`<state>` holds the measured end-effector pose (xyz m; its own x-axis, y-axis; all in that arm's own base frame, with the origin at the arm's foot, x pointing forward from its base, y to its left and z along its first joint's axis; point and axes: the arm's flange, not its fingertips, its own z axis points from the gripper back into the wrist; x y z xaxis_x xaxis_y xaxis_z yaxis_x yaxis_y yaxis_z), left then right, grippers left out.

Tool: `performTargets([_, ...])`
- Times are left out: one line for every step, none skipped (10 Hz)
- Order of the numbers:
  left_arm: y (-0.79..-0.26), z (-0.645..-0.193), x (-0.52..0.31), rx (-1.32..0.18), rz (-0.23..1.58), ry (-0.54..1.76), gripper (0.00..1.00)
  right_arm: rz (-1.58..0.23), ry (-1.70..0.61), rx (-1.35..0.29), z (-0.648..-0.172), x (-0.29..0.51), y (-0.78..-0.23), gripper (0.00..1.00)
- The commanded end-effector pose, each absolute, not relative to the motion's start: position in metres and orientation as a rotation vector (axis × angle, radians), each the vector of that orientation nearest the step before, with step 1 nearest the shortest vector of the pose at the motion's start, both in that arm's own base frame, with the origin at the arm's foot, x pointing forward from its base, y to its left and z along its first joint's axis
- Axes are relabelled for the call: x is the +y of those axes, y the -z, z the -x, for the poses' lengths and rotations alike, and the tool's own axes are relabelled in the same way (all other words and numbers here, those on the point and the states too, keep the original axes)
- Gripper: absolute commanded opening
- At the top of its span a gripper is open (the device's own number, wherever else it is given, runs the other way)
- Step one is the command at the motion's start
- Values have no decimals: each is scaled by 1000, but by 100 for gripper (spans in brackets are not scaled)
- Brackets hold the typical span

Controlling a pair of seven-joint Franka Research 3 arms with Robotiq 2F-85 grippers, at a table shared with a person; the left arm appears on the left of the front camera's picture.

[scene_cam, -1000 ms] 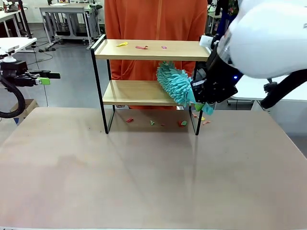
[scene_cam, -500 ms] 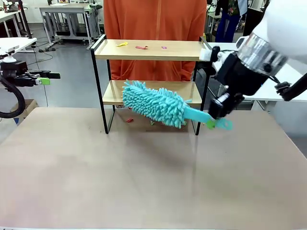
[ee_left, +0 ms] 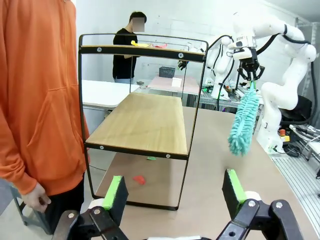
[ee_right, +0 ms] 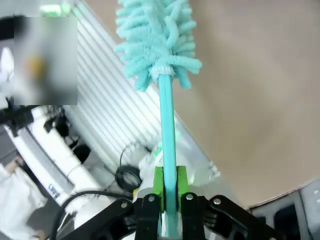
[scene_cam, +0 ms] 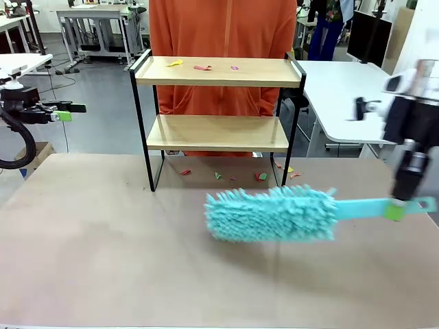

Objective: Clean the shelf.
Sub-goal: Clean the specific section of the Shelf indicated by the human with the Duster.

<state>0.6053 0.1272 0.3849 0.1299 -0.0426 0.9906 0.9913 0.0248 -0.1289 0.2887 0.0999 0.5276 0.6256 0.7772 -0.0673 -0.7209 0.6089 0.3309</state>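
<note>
Off the desk's left edge, your left end effector (scene_cam: 68, 112) hangs idle with its green-padded fingers (ee_left: 116, 196) spread wide and nothing between them; leave it parked there. The small two-tier shelf (scene_cam: 216, 131) of light wooden boards in a thin black metal frame stands at the middle of the desk's (scene_cam: 103, 260) far edge. A person in an orange top (scene_cam: 219, 27) is just behind it. The lower board looks bare, but little coloured scraps (scene_cam: 202, 68) lie on the top board and similar bits (scene_cam: 218, 175) sit on the desk under the frame. The top board is therefore likely your next pass. Toward the desk's right edge the fluffy turquoise microfibre duster (scene_cam: 271, 214) hangs level, well above the desk. Its flat plastic handle is pinched near the end by your right end effector (scene_cam: 394, 209). Lift the head over the raised side rail before going in and lay it flat on the board. Then sweep toward the near edge rather than sideways into the rails. That long handle may twist in the pinch, so press lightly.
</note>
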Motion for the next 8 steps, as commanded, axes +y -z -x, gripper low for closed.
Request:
performTargets([-385,-604,128,-1097,1211,1137,100,-239,-853,237,-263,57,-550,13])
performTargets([-385,-604,128,-1097,1211,1137,100,-212,-802,230,-243,30,-559,13])
performTargets([-385,-604,128,-1097,1211,1137,100,-192,-782,208,-230,11,-565,13])
performTargets([-385,-604,128,-1097,1211,1137,100,-185,-777,182,-225,-4,-568,13])
performTargets([-385,-604,128,-1097,1211,1137,100,-184,-770,171,-231,-11,-568,13])
performTargets([-385,-604,128,-1097,1211,1137,100,-195,-759,221,-227,9,-569,13])
performTargets([-385,-604,128,-1097,1211,1137,100,-195,-759,221,-227,9,-569,13])
performTargets([-385,-604,128,-1097,1211,1137,100,-195,-759,221,-227,9,-569,13])
